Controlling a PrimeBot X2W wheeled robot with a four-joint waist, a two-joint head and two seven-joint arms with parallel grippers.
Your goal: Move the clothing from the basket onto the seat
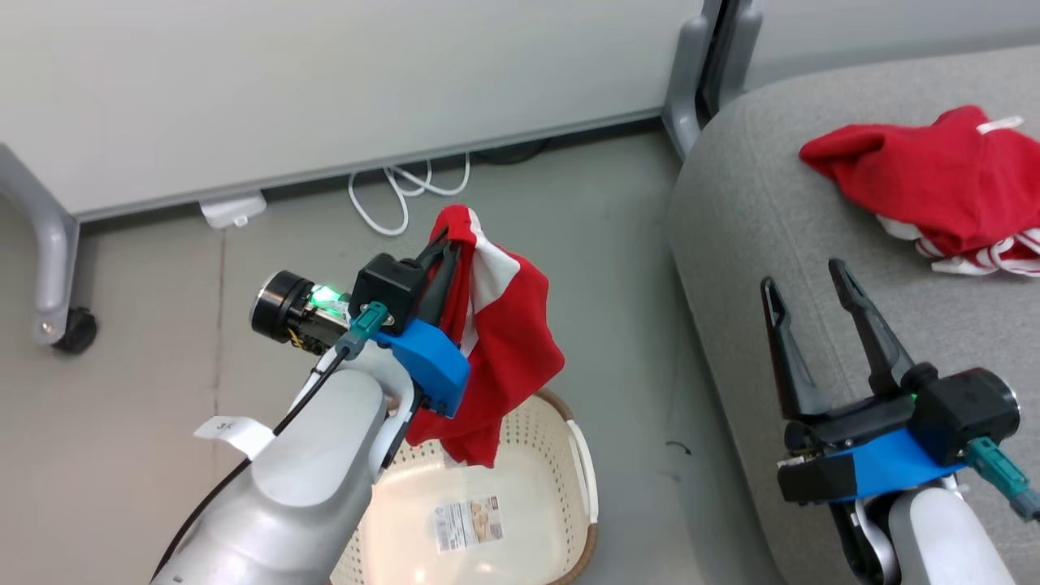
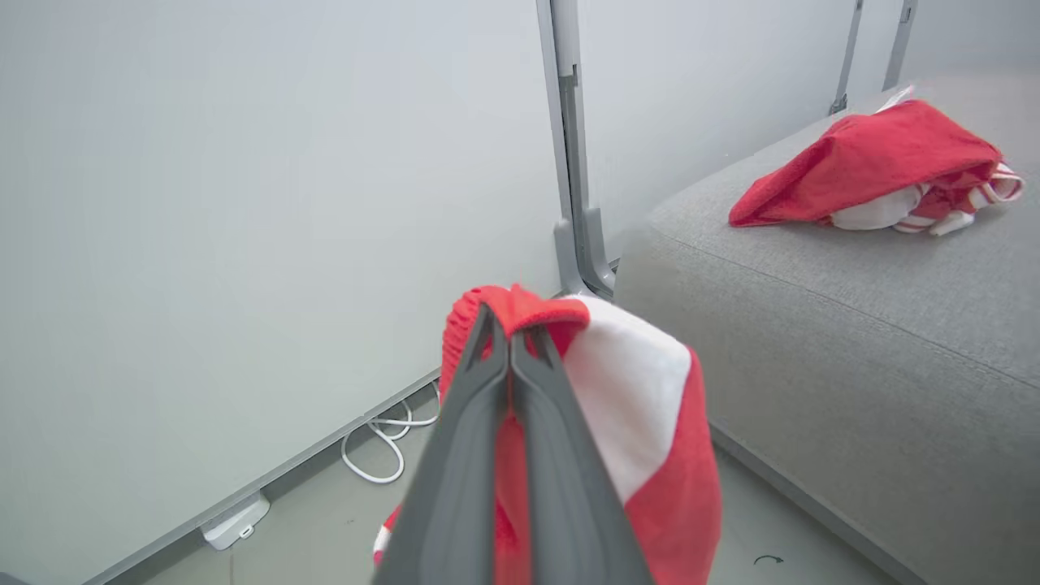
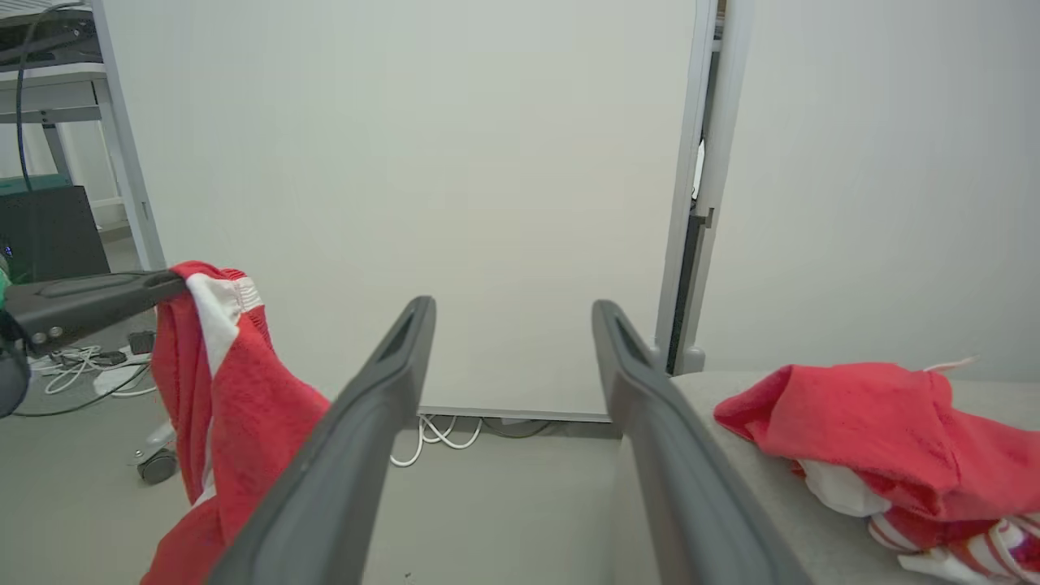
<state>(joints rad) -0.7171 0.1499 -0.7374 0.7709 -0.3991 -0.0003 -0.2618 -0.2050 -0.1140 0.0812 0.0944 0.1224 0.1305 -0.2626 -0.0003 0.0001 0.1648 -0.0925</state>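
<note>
1. Head view first: a printed sticker [image 1: 470, 524] lies on the bare base of the basket [image 1: 582, 467], its print too small for us to read. A paper tag [image 1: 233, 432] on the left forearm carries a mark we can't make out.
2. We see the left gripper [image 1: 446, 244] with its fingers pressed together, pinching a red garment [image 1: 508, 341] by its white-trimmed edge. It hangs over the basket.
3. The right gripper [image 1: 803, 276] holds nothing, fingers spread wide over the grey fabric seat [image 1: 747, 227].
4. The second garment [image 1: 926, 183] lies crumpled on that seat, well apart from both grippers.
5. Round the room: grey floor [image 1: 154, 341], pale partition panels [image 1: 325, 81], a caster [image 1: 75, 331], and a white cable [image 1: 402, 195] looped at the panel's foot.
6. Right wrist view gives us a desk [image 3: 49, 77] and dark box [image 3: 50, 231] beyond the hanging garment.
</note>
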